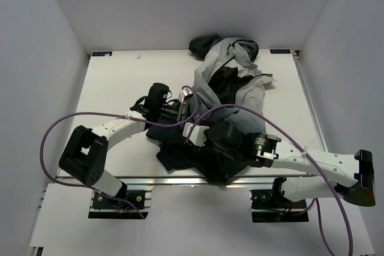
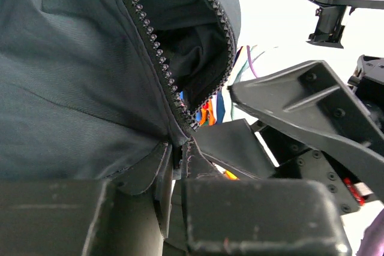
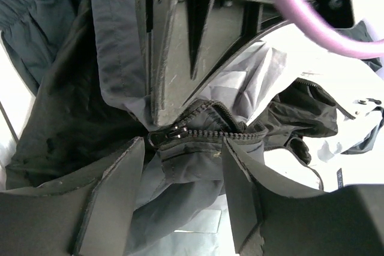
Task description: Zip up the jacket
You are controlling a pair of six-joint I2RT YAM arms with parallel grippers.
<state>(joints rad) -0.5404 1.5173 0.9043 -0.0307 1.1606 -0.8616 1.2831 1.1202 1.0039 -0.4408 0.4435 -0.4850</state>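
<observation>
Step in hand: seating a grip on the slider before the pull. Nearest us, the right gripper [image 3: 182, 151] straddles the zipper slider [image 3: 163, 137] with one finger on either side of it, jaws apart and gripping nothing (neither pad appears to touch the slider). Just beyond the slider, the left gripper [image 2: 174, 154] is clenched on the hem of the jacket [image 1: 219, 58] at the zipper's bottom end, anchoring it. Past the slider the teeth [image 2: 153, 52] run unjoined, the two rows parted. Farther beyond, the jacket lies bunched toward the far edge of the table [image 1: 120, 76]. We judge the next move: close on the slider's pull, then let go of the anchored hem with the left gripper.
</observation>
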